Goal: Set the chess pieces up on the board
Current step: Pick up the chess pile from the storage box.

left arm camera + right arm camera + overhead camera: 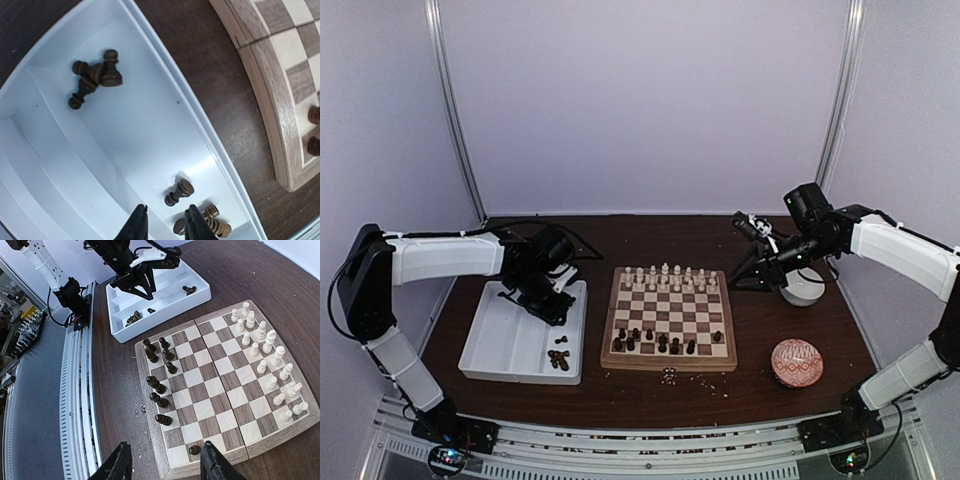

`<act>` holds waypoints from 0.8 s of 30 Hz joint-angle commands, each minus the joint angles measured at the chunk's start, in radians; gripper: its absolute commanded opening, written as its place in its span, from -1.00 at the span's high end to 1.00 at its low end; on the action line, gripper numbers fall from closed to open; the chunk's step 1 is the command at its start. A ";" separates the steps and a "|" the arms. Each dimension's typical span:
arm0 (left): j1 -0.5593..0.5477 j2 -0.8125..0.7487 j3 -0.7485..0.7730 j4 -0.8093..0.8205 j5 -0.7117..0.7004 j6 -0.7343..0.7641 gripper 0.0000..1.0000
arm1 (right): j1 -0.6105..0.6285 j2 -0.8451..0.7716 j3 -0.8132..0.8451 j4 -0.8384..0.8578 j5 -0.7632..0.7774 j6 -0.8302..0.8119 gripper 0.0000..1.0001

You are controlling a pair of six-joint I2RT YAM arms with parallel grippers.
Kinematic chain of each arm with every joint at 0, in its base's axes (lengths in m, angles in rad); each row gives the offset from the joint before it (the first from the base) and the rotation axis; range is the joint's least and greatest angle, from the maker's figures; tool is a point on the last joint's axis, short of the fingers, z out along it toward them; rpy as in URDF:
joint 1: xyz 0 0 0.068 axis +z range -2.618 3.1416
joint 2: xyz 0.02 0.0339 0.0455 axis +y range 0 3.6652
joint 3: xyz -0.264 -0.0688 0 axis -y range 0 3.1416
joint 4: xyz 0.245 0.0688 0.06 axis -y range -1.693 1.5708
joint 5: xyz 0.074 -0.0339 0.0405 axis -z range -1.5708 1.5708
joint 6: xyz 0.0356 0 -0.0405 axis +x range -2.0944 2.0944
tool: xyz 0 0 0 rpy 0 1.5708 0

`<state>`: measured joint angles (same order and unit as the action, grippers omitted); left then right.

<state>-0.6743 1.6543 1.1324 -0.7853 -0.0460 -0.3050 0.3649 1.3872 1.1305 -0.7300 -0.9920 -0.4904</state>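
The board [668, 362] lies mid-table. Cream chess pieces [665, 275] fill its far two rows. Several dark pieces [655, 342] stand on its near rows. More dark pieces [558, 358] lie in the white tray [505, 330] to the left. My left gripper [166, 225] hangs open and empty over the tray. Its right finger [196, 226] is beside two lying dark pieces [212, 226], with another piece [179, 192] just ahead and a cluster [95, 77] farther off. My right gripper [166, 465] is open and empty above the board's right side [225, 385], near a dark pawn [194, 450].
A red patterned bowl [797, 362] sits at the near right and a white round dish [804, 290] under the right arm. Pale crumbs [670, 375] lie in front of the board. A metal rail [75, 390] runs along the table's near edge.
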 commanded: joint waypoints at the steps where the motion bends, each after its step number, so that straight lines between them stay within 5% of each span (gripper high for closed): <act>1: -0.003 -0.001 -0.037 -0.008 0.081 0.155 0.47 | -0.006 0.023 0.017 -0.025 -0.025 -0.017 0.05; 15: -0.035 0.112 -0.053 0.038 0.067 0.298 0.50 | -0.007 0.022 0.014 -0.032 -0.024 -0.022 0.05; 24: -0.049 0.161 -0.056 0.019 0.035 0.311 0.80 | -0.008 0.031 0.013 -0.034 -0.024 -0.022 0.05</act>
<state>-0.7166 1.7794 1.0821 -0.7601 0.0002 -0.0124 0.3637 1.4086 1.1305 -0.7525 -0.9985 -0.5022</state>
